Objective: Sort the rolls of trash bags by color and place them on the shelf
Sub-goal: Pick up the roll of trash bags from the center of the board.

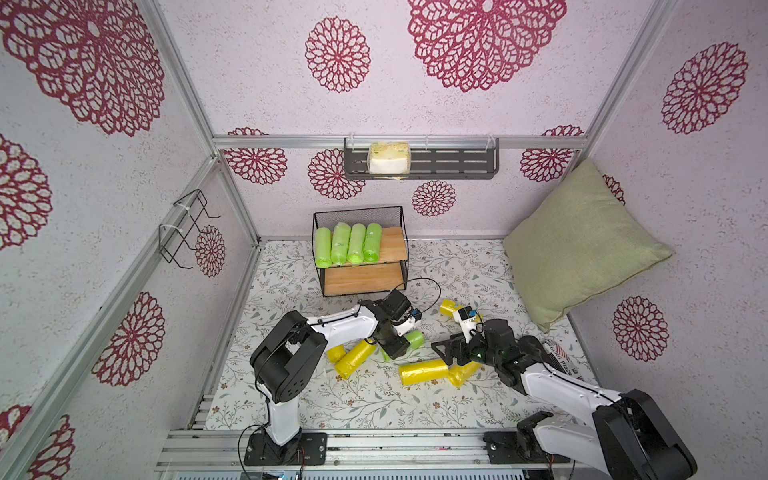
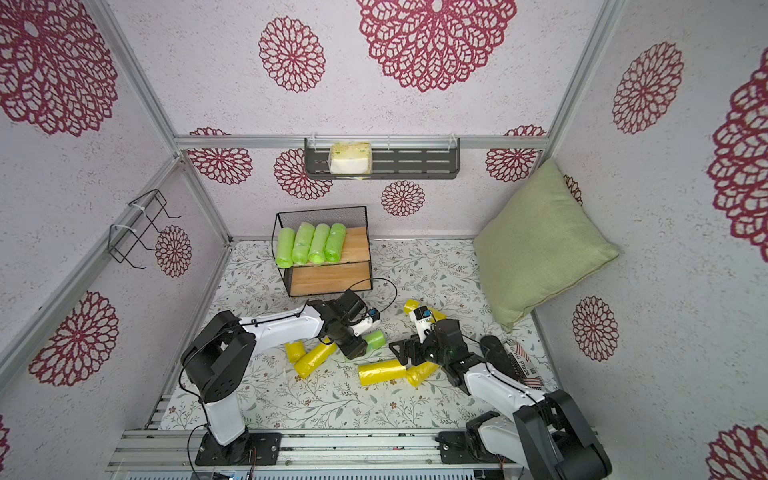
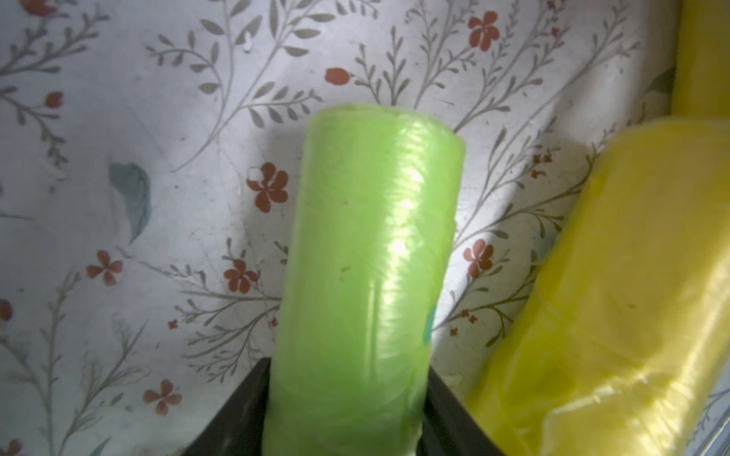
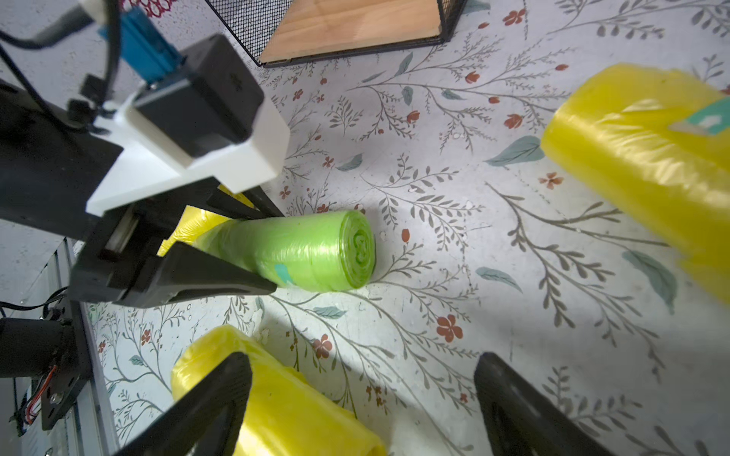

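One green roll (image 4: 308, 252) lay on the table (image 1: 374, 399) mid-scene, pinched between the left gripper's (image 3: 347, 395) fingers. Four green rolls (image 1: 348, 244) sat side by side on the shelf's (image 1: 392, 245) top board, at the left end. Five yellow rolls (image 1: 424, 372) lay scattered nearby. The right gripper (image 4: 363, 363) hung spread just above one.

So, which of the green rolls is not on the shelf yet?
The green roll lying on the floral mat, between the fingers of the left gripper. The other four green rolls lie side by side on the top board of the shelf.
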